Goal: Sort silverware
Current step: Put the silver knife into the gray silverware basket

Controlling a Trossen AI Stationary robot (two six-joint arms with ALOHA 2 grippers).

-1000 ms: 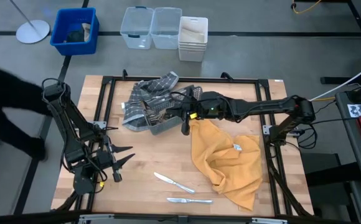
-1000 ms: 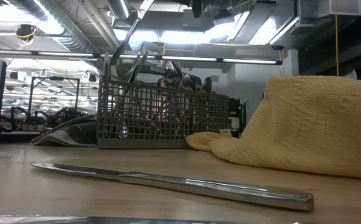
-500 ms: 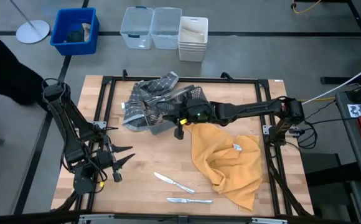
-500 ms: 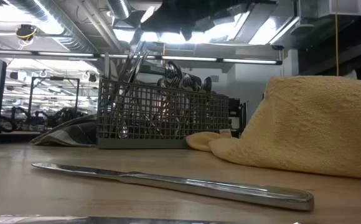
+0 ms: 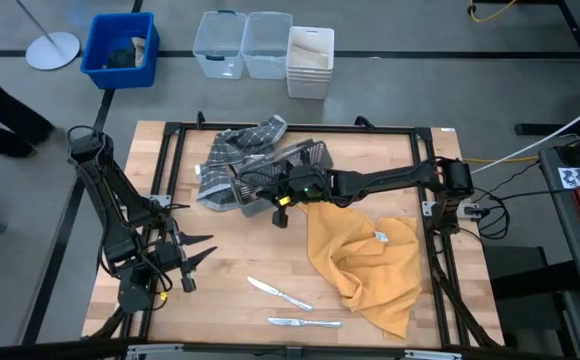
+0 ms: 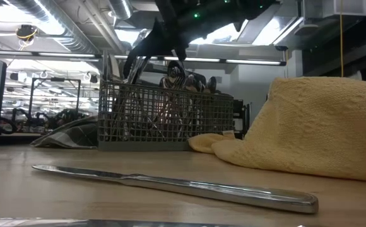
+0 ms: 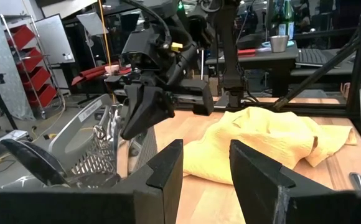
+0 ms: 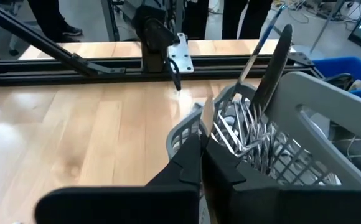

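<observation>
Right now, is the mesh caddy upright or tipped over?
Upright: in the low view the caddy sits flat on the table, silverware handles sticking up.

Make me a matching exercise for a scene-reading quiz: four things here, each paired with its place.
Things:
1. yellow towel
2. two knives
3. right hand
4. left hand

Places:
A. over the mesh caddy
B. loose on the wood near the front edge
C. heaped on the table's right half
D. high over bare wood, left side

Pairs: 1-C, 2-B, 3-A, 4-D
</observation>
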